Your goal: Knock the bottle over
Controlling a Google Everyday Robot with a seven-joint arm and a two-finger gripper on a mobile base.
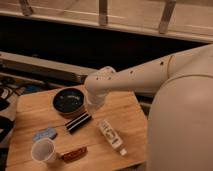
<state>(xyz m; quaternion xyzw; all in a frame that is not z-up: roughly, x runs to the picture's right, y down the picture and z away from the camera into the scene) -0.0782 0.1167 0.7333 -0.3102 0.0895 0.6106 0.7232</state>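
While toppled, slim bottle (111, 135) (gripper (93, 106) above).

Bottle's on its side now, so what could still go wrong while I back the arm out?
The bottle lies near the table's front edge with its cap toward it, so a nudge could roll it off. The gripper hangs high beside the dark bowl and black bar; a sideways retreat should clear both.

White bottle (111, 135), black bowl (68, 101), white end effector (93, 106)
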